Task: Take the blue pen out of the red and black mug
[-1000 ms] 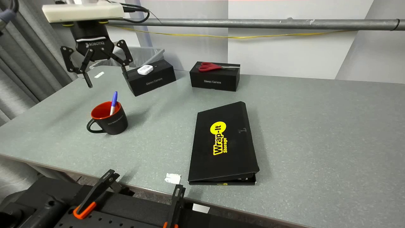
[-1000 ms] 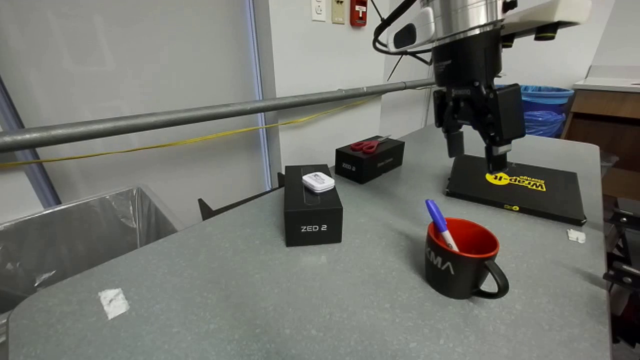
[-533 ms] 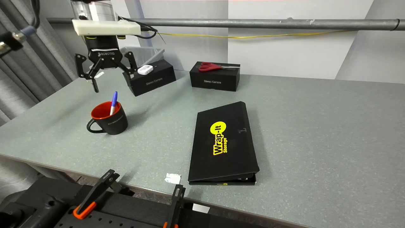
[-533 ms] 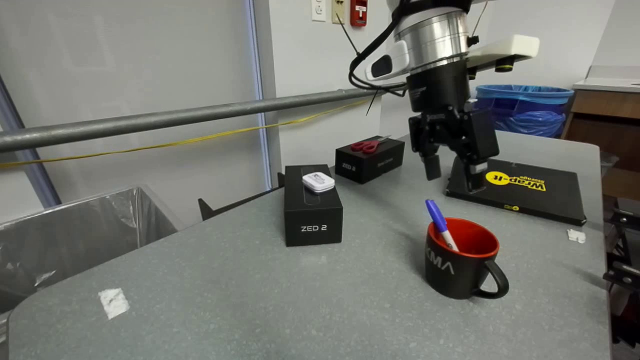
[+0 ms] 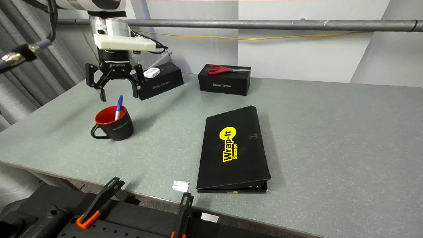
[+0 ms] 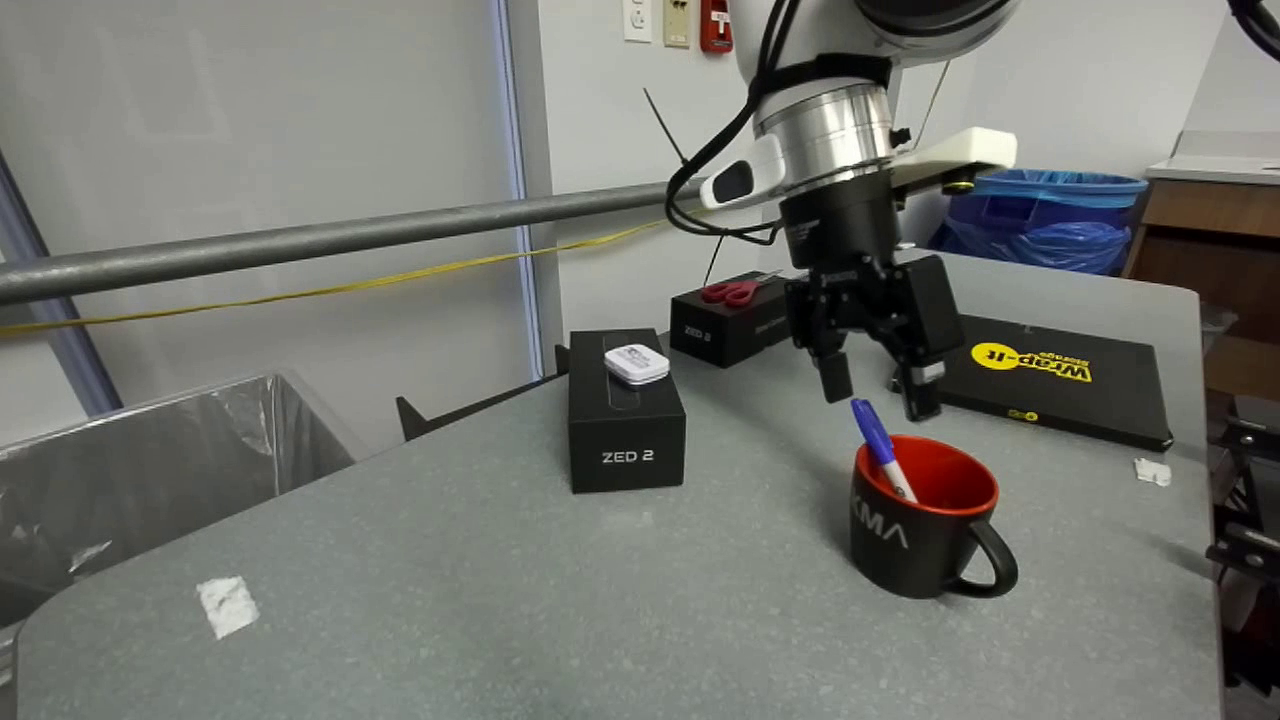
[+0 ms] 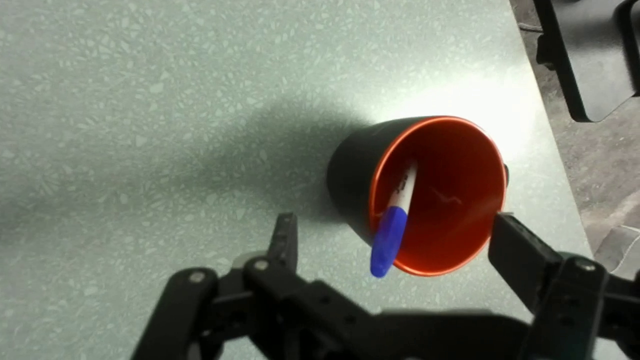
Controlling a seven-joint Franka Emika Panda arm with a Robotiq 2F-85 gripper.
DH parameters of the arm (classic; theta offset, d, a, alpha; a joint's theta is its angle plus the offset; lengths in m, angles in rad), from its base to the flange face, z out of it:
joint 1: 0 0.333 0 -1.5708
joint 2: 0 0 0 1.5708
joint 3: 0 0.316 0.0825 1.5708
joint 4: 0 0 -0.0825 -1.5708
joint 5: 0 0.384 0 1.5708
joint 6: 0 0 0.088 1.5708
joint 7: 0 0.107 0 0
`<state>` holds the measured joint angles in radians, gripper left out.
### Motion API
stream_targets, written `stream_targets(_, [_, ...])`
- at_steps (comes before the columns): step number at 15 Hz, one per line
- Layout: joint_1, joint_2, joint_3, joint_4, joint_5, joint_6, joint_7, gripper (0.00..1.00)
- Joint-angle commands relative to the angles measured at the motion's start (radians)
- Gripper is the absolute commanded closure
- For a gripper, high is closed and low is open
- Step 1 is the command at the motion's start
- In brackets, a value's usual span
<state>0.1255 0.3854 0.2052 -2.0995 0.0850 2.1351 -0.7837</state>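
In an exterior view, the mug (image 5: pixel 121 130), black with a red inside, stands upright on the desk (image 5: pixel 165 138). The blue pen (image 5: pixel 119 103) leans in it, cap rising above the rim. Above and just behind, the fingers (image 5: pixel 103 96) hang wide apart. Farther back, red-handled scissors (image 5: pixel 218 69) lie on a black box (image 5: pixel 224 84).

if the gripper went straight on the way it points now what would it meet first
Probably the blue pen: its cap rises above the mug and, in the wrist view, shows between the open fingers of the gripper, though depth is unclear.
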Motion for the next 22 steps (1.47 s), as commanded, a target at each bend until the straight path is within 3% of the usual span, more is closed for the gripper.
stream_targets(1, [-0.024,0.057,0.029,0.062,0.017,-0.051,-0.054,0.00])
stream_targets(3, [-0.023,0.068,0.036,0.069,0.015,-0.057,-0.066,0.04])
stream_targets(4, [-0.024,0.071,0.040,0.074,0.017,-0.063,-0.075,0.26])
stream_targets(6, [-0.024,0.075,0.046,0.079,0.020,-0.070,-0.083,0.31])
stream_targets(14, [-0.023,0.013,0.043,0.054,0.007,-0.103,-0.078,0.96])
stream_targets(15, [-0.024,0.000,0.040,0.050,0.006,-0.109,-0.073,1.00])
stream_targets(22, [-0.043,-0.095,0.032,0.042,0.024,-0.170,-0.080,0.97])
